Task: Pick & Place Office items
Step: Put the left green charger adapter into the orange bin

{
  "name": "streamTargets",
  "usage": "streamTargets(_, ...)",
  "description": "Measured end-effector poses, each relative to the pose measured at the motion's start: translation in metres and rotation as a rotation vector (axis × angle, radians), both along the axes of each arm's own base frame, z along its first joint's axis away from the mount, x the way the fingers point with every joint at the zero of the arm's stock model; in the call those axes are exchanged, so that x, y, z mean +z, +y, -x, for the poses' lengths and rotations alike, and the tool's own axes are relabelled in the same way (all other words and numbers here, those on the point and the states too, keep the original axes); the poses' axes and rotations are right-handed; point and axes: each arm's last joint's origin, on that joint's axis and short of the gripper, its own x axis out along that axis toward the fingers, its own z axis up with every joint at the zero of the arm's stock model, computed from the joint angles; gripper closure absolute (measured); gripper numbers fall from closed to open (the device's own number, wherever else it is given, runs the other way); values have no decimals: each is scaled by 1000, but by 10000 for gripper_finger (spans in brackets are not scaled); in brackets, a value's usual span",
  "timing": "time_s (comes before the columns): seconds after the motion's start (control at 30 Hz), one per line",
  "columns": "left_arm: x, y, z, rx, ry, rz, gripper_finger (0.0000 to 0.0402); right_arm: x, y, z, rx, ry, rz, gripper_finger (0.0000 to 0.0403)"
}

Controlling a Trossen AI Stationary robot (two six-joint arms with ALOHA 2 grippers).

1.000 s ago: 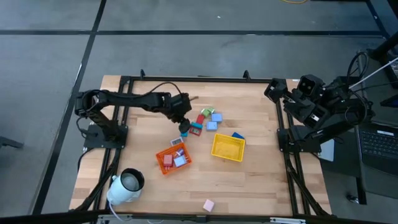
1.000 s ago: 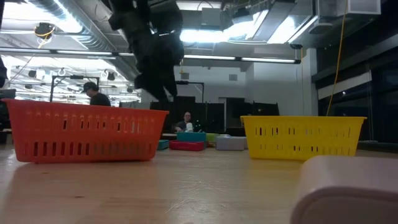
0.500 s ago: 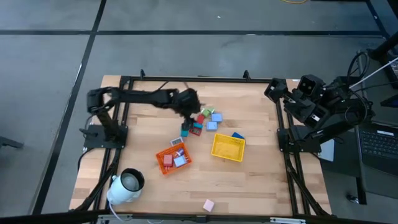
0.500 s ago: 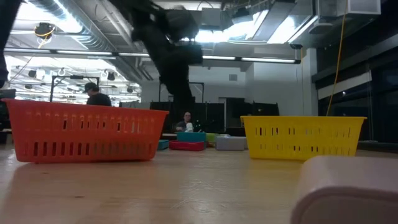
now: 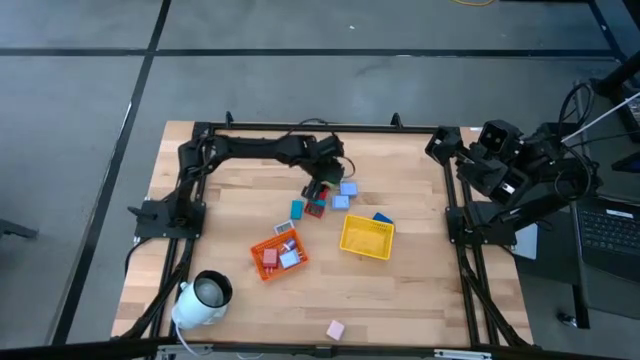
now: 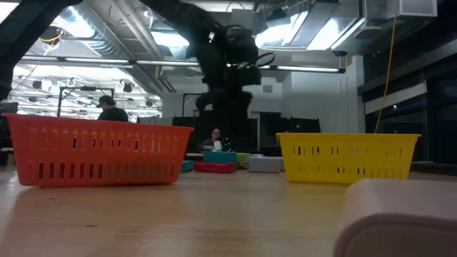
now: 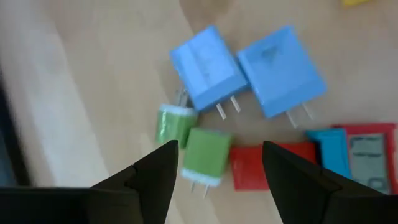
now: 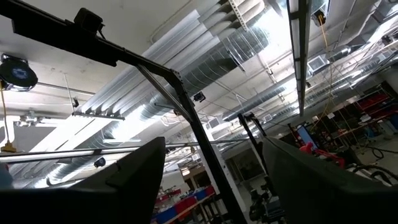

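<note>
The office items are small plug-like blocks. A loose cluster lies mid-table: two blue ones [image 5: 345,194], a red and teal pair [image 5: 316,207] and a lone teal one [image 5: 297,209]. In the left wrist view I see the two blue blocks [image 7: 208,68], two green ones [image 7: 205,155], a red one [image 7: 264,165] and a teal one [image 7: 329,152]. My left gripper [image 7: 217,152] hangs open above this cluster [image 5: 322,180], its fingers either side of a green block and apart from it. My right gripper [image 5: 470,150] waits open, folded at the table's right edge.
An orange tray [image 5: 278,255] holding a few pieces sits near the cluster, and a yellow tray [image 5: 366,236] with a blue piece [image 5: 382,217] at its far rim. A white cylinder [image 5: 205,297] lies at the near left corner. A pink piece [image 5: 335,329] lies by the near edge.
My left gripper has swung from just beyond the orange tray toward the table's far and right side, ending over the cluster of blocks. The lone teal block lies on the table where the gripper stood before.
</note>
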Motion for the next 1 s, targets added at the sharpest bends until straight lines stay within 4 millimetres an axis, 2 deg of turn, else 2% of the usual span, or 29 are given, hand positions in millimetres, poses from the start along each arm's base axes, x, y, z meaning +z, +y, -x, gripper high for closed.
streamTargets(0.1,-7,16,5,33,22,19,174,0,3,1,4,-1,4,126)
streamTargets(0.17,-8,19,5,21,14,11,174,0,4,1,5,-3,13,126)
streamTargets(0.3,-17,17,4,-10,34,61,174,0,4,1,7,-2,2,126)
streamTargets(0.73,-42,6,-11,-8,54,14,175,0,8,2,31,-2,-3,126)
streamTargets(0.87,-43,7,-12,31,43,25,192,0,9,3,37,-1,-6,126)
streamTargets(1.0,-44,10,-12,70,35,37,227,0,11,3,39,-4,4,126)
